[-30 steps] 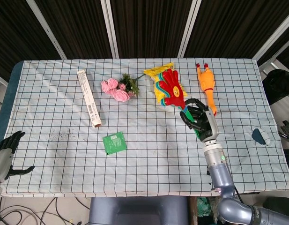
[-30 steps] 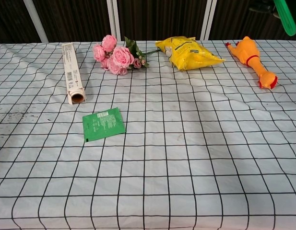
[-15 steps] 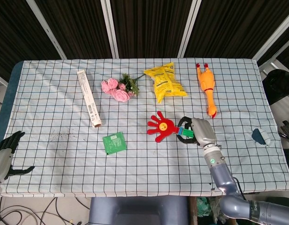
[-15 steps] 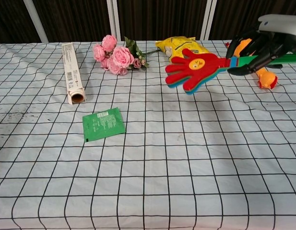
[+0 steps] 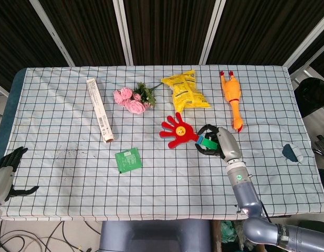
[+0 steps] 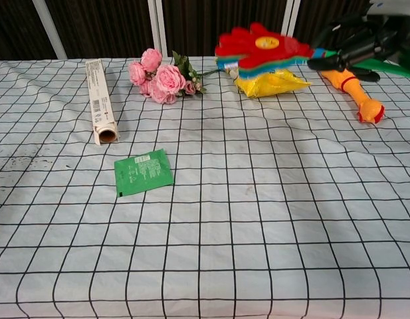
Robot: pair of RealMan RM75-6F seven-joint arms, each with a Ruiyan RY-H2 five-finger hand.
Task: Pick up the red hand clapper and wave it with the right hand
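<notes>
— two hands showed in the head view. what was the right hand (image 5: 218, 142) doing?
— it gripped the green handle of the red hand clapper (image 5: 178, 132), fingers wrapped round it. the clapper's palm pointed left, between the yellow snack bag (image 5: 186, 92) and the green packet (image 5: 128, 159).
— and the left hand (image 5: 8, 170)?
— at the left edge of the table (image 5: 56, 110), beside the checked cloth, holding nothing, fingers apart.
— what else lay there?
— a long paper box (image 5: 100, 111), pink roses (image 5: 131, 99) and a rubber chicken (image 5: 232, 96), the chicken just above the right hand in that view.
— now the chest view?
— the right hand (image 6: 367, 40) sat at the top right corner, dark fingers closed on the handle. the clapper (image 6: 263, 48) was blurred, held in the air in front of the snack bag (image 6: 271, 81), clear of the cloth. the chicken (image 6: 354, 88) lay just under the hand. the left hand did not show there.
</notes>
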